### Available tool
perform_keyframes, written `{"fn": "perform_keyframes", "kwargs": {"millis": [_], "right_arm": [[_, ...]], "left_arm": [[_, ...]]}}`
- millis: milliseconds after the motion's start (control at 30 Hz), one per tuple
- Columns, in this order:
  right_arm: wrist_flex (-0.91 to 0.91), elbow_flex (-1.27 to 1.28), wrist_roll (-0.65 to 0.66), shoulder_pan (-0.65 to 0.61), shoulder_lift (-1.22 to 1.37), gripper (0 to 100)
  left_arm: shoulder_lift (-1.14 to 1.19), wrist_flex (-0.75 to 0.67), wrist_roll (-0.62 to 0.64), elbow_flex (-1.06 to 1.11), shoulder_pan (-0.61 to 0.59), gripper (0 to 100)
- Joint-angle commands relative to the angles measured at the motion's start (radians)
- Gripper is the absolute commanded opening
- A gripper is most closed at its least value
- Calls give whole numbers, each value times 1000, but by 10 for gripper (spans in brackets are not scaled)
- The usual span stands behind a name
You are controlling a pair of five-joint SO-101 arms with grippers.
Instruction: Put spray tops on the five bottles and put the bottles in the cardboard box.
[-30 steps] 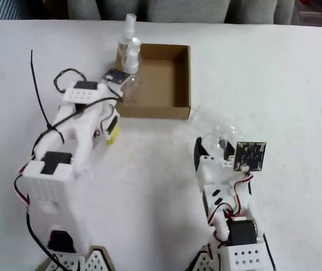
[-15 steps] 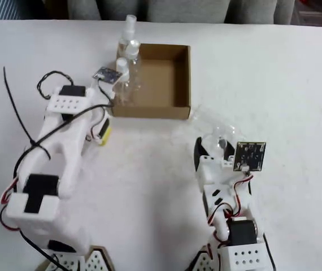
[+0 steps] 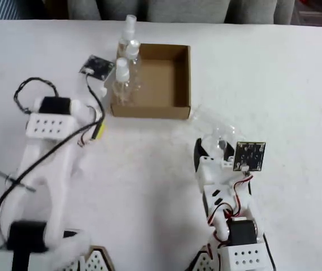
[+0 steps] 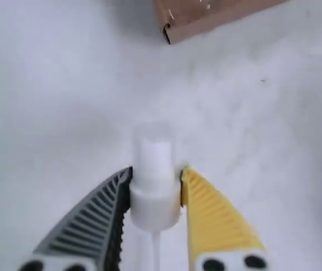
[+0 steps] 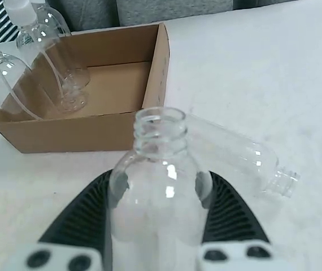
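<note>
The cardboard box (image 3: 178, 79) stands at the table's far middle. Three clear bottles with white spray tops (image 3: 121, 73) stand along its left wall, seen also in the right wrist view (image 5: 65, 73); whether the nearest is inside the wall I cannot tell. My left gripper (image 4: 155, 186) is shut on a loose white spray top (image 4: 154, 169) with its tube, left of the box (image 4: 206, 17) and raised over the table (image 3: 96, 134). My right gripper (image 5: 160, 180) is shut on an upright, open-necked clear bottle (image 5: 158, 169) in front of the box (image 3: 220, 141). Another open bottle (image 5: 234, 149) lies on its side beside it.
The white table (image 3: 296, 84) stretches wide to the right of the box and between the two arms. Loose black cables (image 3: 31, 87) trail from the left arm. Grey chair backs (image 3: 206, 8) line the far edge.
My left arm has drawn back from the box's left wall toward the near left and risen. The bottle it stood at now shows free at that wall. The right arm has stayed still.
</note>
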Motion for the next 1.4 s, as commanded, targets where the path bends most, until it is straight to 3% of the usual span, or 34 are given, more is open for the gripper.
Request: {"fn": "perform_keyframes", "kwargs": {"millis": [0, 267, 467, 633, 1000, 1267, 1367], "right_arm": [[-16, 9, 0, -13, -13, 21], [-196, 9, 3, -171, -15, 21], [-417, 9, 199, -343, -15, 17], [-570, 9, 219, -503, -15, 16], [-596, -107, 218, -664, -8, 16], [-641, -229, 198, -714, 317, 16], [-733, -207, 89, -714, 435, 16]], "left_arm": [[-213, -20, 14, 8, -8, 23], [-496, -21, 15, 12, 25, 24], [-739, -31, 14, 8, 22, 24], [-921, -84, 18, 12, 22, 24], [-1017, -394, 595, 32, 25, 24], [-1018, -623, 617, 121, 28, 24], [-1018, -628, 617, 121, 30, 24]]}}
